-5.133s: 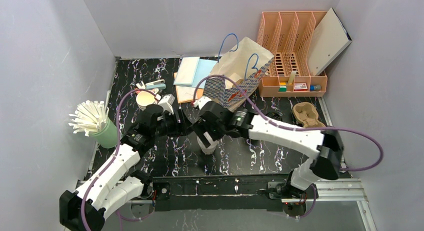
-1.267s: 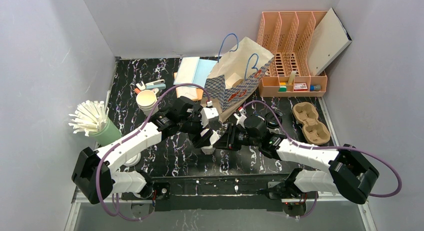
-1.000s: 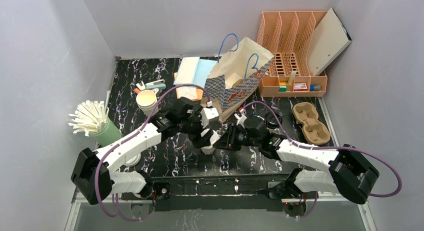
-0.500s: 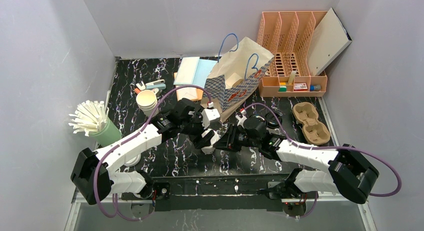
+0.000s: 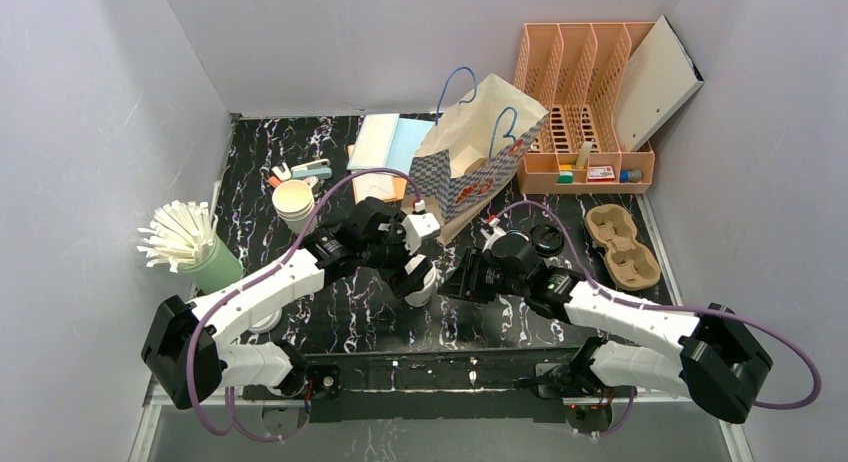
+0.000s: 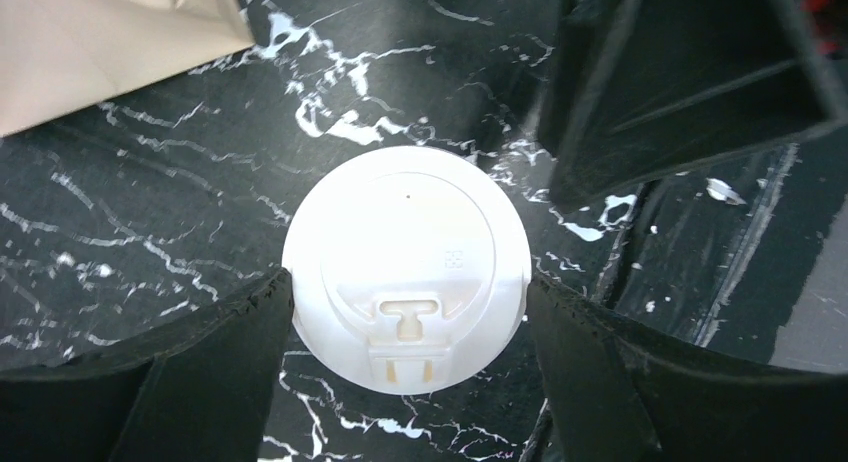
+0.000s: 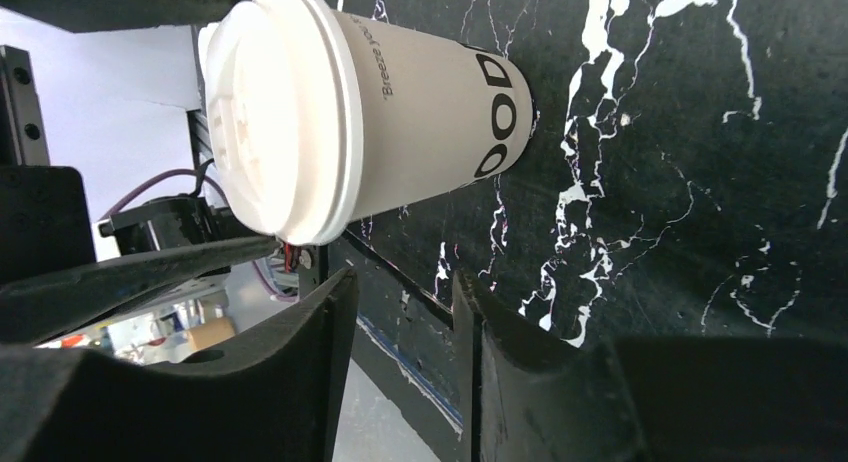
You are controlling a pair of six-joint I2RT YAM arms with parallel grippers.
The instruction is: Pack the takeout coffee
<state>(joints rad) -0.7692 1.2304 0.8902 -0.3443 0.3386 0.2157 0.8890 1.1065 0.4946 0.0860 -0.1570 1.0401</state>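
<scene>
Takeout coffee (image 7: 400, 112): white lidded paper cup, upright on the table (image 5: 345, 312) at near-centre, long axis vertical. Left gripper (image 6: 408, 282) hangs directly above it, jaws apart, one finger at each side of the lid (image 6: 405, 232). They are so close to the rim that you cannot tell whether they press. Right gripper (image 7: 400, 282) sits just right of the cup, low beside its wall, jaws slightly apart and empty, cup off their line. The left arm is nearer, so judge the lift as its job. Paper bag (image 5: 470, 157) leans far and slightly right of the cup. You would carry up and away toward it, cup kept vertical.
</scene>
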